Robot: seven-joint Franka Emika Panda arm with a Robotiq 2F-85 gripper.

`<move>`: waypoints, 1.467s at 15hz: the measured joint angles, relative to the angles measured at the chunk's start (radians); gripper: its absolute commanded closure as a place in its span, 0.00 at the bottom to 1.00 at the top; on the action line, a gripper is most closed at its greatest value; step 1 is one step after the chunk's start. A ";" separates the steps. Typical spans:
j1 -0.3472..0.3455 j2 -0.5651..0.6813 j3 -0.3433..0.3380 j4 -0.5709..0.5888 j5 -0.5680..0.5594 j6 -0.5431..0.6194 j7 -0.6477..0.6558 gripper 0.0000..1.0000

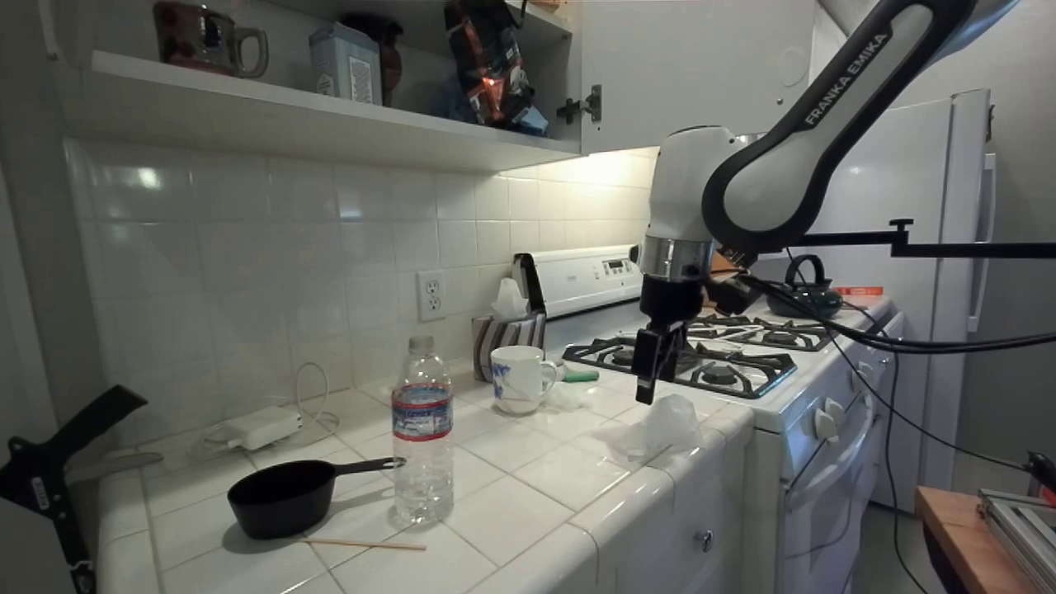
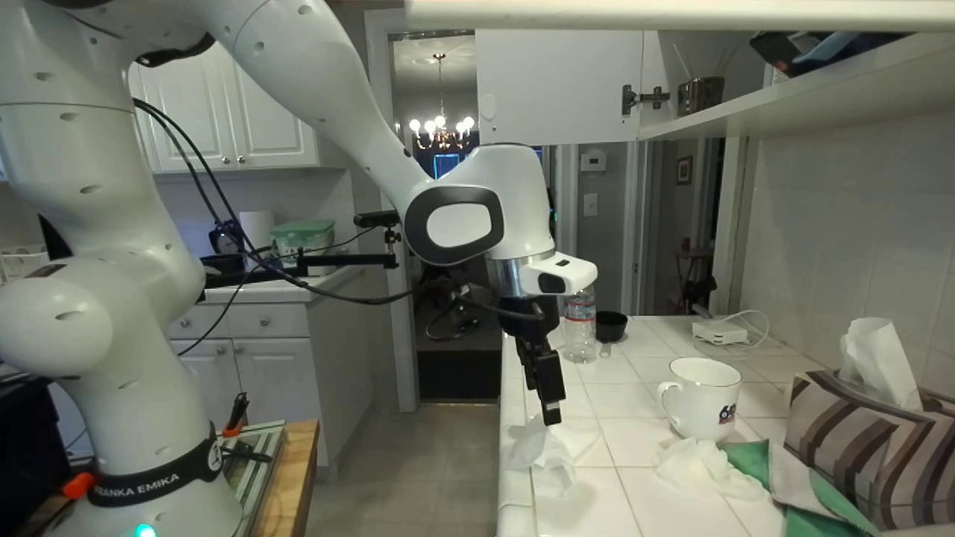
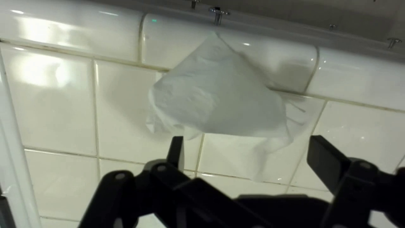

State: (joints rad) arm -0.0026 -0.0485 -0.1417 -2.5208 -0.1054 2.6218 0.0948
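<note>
A crumpled white tissue (image 3: 218,95) lies by the rounded front edge of the tiled counter (image 3: 60,126), one thin corner spreading inward. Above it hangs my gripper (image 3: 247,142), its two black fingers (image 3: 327,161) wide apart with nothing held between them. In the wrist view most of the tissue sits beyond the fingertips, while its thin flap shows between them. Both exterior views have the gripper (image 1: 648,394) pointing down just over the tissue (image 1: 664,425). Seen from the far end, the tissue (image 2: 545,455) is partly behind the fingertips; whether they touch it I cannot tell.
A white mug (image 2: 701,406), another crumpled tissue (image 2: 705,470), a green cloth (image 2: 750,456) and a striped tissue box (image 2: 858,440) stand toward the wall. Farther along are a water bottle (image 1: 422,478), a black pan (image 1: 280,499) and a thin stick (image 1: 363,544). The stove (image 1: 726,375) adjoins the counter.
</note>
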 measured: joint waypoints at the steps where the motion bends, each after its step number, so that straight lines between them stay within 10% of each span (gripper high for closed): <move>1: -0.007 -0.023 0.003 -0.009 -0.004 -0.030 -0.016 0.00; 22: -0.056 0.131 0.064 0.039 -0.123 0.059 0.043 0.00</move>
State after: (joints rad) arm -0.0583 0.0826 -0.0776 -2.4819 -0.2285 2.6808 0.1382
